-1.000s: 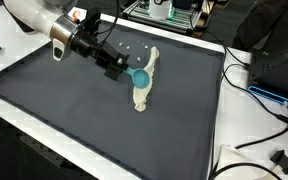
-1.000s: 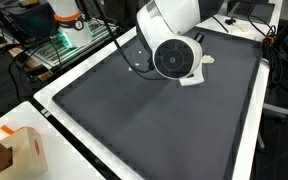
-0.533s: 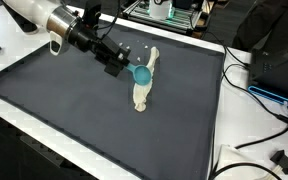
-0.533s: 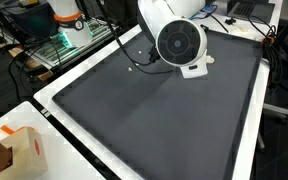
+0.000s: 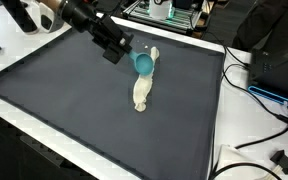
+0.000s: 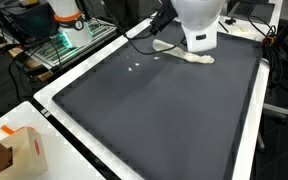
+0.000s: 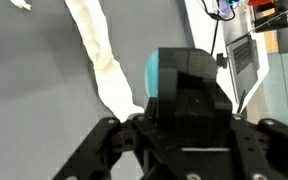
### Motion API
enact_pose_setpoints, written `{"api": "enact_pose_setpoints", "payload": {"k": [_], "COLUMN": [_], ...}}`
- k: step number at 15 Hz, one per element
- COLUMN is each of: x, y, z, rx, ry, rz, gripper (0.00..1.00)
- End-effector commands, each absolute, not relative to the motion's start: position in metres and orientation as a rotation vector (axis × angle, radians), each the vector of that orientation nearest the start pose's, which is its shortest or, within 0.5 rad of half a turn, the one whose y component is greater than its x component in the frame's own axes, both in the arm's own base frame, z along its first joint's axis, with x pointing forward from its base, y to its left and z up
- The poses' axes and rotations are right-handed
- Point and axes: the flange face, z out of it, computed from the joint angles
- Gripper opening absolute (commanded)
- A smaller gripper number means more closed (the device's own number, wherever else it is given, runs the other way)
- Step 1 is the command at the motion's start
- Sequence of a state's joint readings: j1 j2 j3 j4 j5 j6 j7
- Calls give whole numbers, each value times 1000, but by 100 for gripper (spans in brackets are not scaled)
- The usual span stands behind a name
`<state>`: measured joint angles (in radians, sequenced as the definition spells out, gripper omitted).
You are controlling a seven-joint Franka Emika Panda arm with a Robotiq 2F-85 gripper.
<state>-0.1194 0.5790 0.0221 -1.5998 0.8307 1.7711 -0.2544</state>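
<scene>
While the end effector (image 5: 128, 55) seems clamped on the teal cup (image 5: 142, 63), the cream cloth strip (image 5: 140, 92) lies just below it, lengthwise top to bottom on the table (image 5: 64, 110).

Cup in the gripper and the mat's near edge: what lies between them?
Past the blue cup, the pale cloth, then bare mat, in an exterior view.

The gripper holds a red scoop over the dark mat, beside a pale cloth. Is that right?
Not quite: the scoop is blue, not red, as an exterior view and the wrist view show. The gripper does hold it over the dark mat, beside the pale cloth.
</scene>
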Motion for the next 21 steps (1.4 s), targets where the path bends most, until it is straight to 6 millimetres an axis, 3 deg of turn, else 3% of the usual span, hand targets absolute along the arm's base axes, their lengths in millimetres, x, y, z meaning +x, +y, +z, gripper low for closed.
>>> {"api": "enact_pose_setpoints", "payload": {"k": [1, 10, 21], "x": [648, 642, 633], "y": [9, 49, 90], "z": [324, 377, 417], "rx": [-2386, -2628, -2957], "ry": [316, 498, 602], "rz": [318, 371, 248], "gripper": [25, 25, 25]}}
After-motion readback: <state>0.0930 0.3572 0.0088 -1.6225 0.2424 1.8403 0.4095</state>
